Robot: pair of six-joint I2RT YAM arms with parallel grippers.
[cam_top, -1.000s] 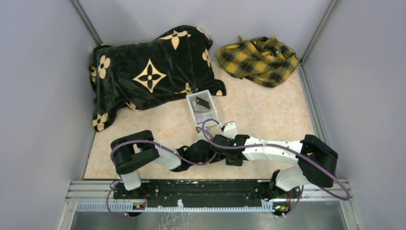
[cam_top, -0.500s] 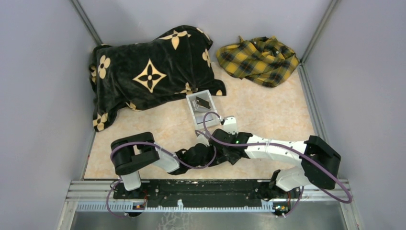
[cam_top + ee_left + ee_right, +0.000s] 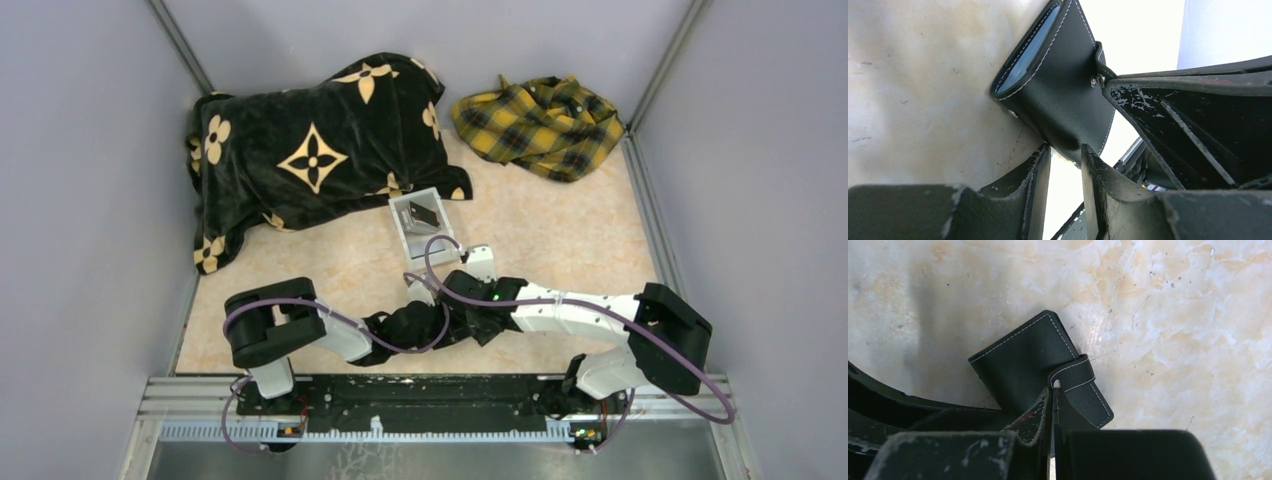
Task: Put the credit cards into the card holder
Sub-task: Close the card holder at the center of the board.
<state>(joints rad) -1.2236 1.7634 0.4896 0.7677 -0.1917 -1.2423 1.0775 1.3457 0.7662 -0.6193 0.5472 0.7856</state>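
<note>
Black card holder point(image 3: 1023, 365) lies diagonally, strap point(image 3: 1075, 374) seemingly rightward.

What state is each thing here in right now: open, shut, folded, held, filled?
card holder: folded shut, strap wrapped over its edge.
left gripper: part open around the card holder's corner.
right gripper: shut, tips at the strap.
clear box: open-topped, one dark card inside.
black blanket: crumpled.
plaid cloth: crumpled.
</note>
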